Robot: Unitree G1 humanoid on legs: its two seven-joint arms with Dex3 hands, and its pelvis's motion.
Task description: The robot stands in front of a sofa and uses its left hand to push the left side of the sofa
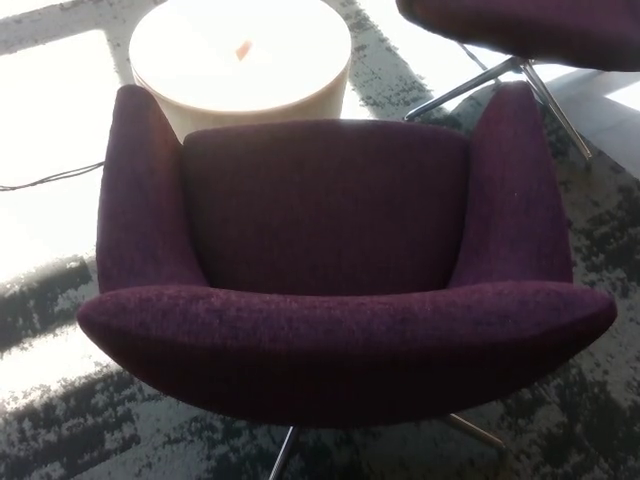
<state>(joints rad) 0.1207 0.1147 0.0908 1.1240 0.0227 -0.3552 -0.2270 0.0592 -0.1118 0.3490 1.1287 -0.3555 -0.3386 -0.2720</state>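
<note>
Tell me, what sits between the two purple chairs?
In the head view, patterned carpet and the far chair's metal legs; the round table stands behind the near chair.

Two purple sofas, one round table, perhaps one cable

Purple sofa (metal legs showing) stands before a round white table.

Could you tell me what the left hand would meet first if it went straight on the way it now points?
That cannot be judged: neither hand is in view. The near purple sofa fills most of the picture, with a round white table behind it.
</note>
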